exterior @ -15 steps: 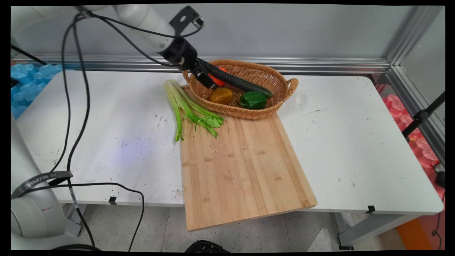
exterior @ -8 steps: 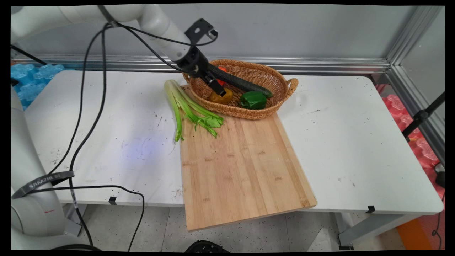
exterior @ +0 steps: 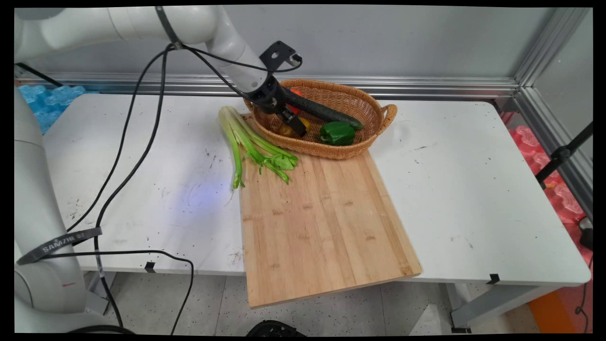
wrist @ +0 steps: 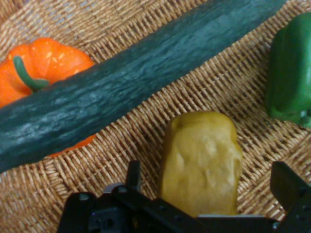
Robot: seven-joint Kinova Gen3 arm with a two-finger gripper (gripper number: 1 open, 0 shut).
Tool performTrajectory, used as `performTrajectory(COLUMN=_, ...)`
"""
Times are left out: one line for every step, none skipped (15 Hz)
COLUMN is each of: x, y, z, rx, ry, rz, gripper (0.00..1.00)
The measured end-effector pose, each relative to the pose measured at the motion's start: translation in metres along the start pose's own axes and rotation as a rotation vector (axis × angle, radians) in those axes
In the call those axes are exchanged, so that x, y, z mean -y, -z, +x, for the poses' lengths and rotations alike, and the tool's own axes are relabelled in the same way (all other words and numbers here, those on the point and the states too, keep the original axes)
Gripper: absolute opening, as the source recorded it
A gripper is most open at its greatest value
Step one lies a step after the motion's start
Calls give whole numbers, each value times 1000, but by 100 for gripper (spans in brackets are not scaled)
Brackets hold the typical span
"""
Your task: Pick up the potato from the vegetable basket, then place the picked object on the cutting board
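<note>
White table (exterior: 473, 189), wicker basket (exterior: 374, 106) (cucumber (wrist: 146, 73) inside), hand (wrist: 209, 194) spread wide, straddling yellow pepper (wrist: 201, 160), gripping nothing

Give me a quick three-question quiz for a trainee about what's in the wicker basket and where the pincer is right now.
1. True or false: the long dark green cucumber lies across the orange pepper.
2. Which item sits between the open black pincer fingers: A the yellow pepper, B the green bell pepper?
3. Fill in: the pale green celery stalks lie partly on the wooden ___.

Key: 1 true; 2 A; 3 cutting board.
</note>
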Motion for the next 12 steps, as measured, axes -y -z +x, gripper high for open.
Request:
performTrajectory(x=1, y=-3, z=0, rx=4, ry=5, rz=2, gripper=100)
performTrajectory(x=1, y=-7, z=1, rx=8, ry=10, rz=4, gripper=100)
performTrajectory(x=1, y=-10, z=1, rx=11, ry=13, rz=5, gripper=100)
performTrajectory(x=2, y=-12, z=2, rx=11, ry=16, rz=7, gripper=100)
performTrajectory(x=2, y=-14, z=2, rx=12, ry=17, rz=7, gripper=0)
performTrajectory(x=2, y=-16, z=2, rx=13, ry=17, rz=8, gripper=0)
performTrajectory(x=3, y=-17, z=2, rx=13, ry=17, rz=9, gripper=0)
performTrajectory(x=3, y=-17, z=2, rx=13, ry=16, rz=9, gripper=0)
performTrajectory(x=3, y=-18, z=3, rx=12, ry=14, rz=10, gripper=0)
performTrajectory(x=4, y=-18, z=2, rx=12, ry=10, rz=11, gripper=0)
performTrajectory(x=5, y=-17, z=2, rx=11, ry=5, rz=13, gripper=0)
performTrajectory(x=5, y=-15, z=2, rx=10, ry=-1, rz=14, gripper=0)
